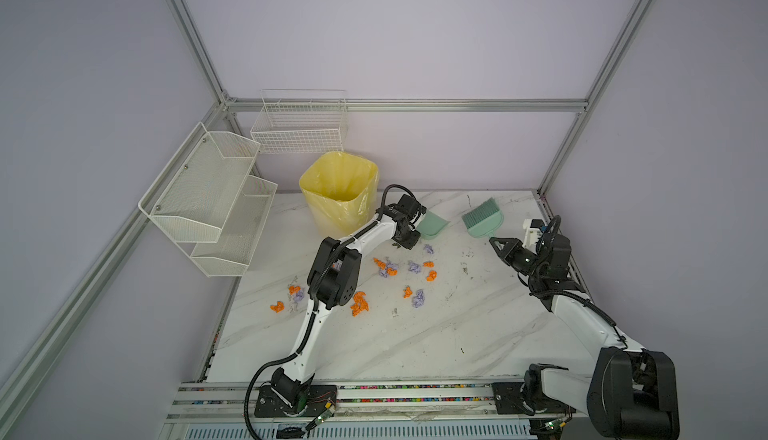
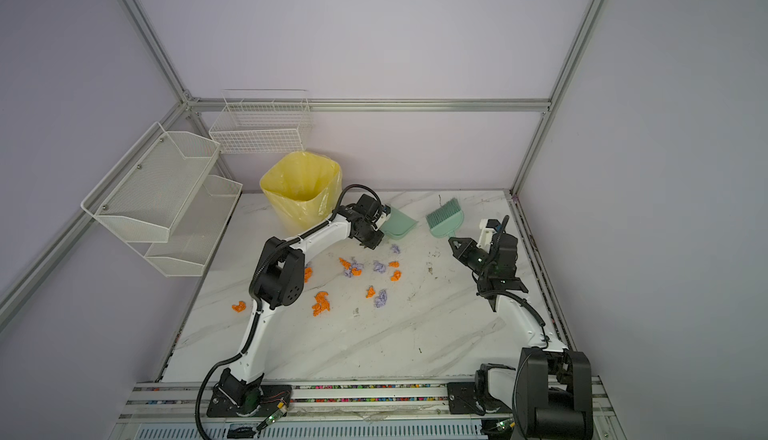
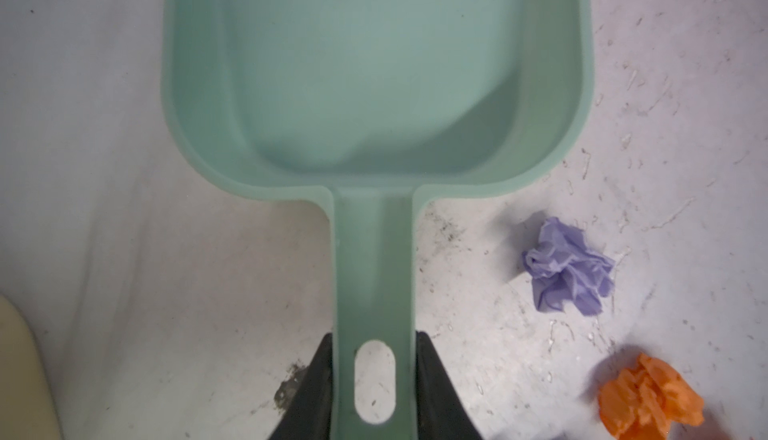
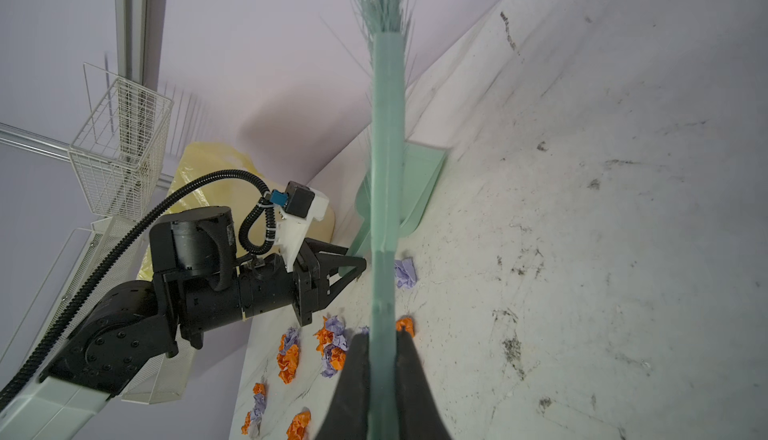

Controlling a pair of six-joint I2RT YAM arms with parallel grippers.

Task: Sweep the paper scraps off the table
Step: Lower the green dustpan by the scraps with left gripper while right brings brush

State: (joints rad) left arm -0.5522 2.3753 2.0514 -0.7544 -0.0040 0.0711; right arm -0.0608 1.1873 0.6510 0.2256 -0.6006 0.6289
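Mesh shelves [image 1: 208, 193] hang over the bench [image 1: 415, 342] edge at 9 o'clock. Yellow-lined bin [image 1: 338, 193] fills the 11 o'clock corner. Left gripper [image 3: 374, 336] at 12, pinching the dustpan [image 3: 374, 64] handle, pan on the marble. Paper scraps [image 1: 359, 304], orange and lilac, scattered mid-bench from the left arm's elbow to just right of centre; one lilac wad near the handle. Right gripper [image 4: 382, 336] near the 3 o'clock edge, clamped on the brush [image 4: 386, 126] handle, bristles toward 12. Open scuffed marble toward 6.
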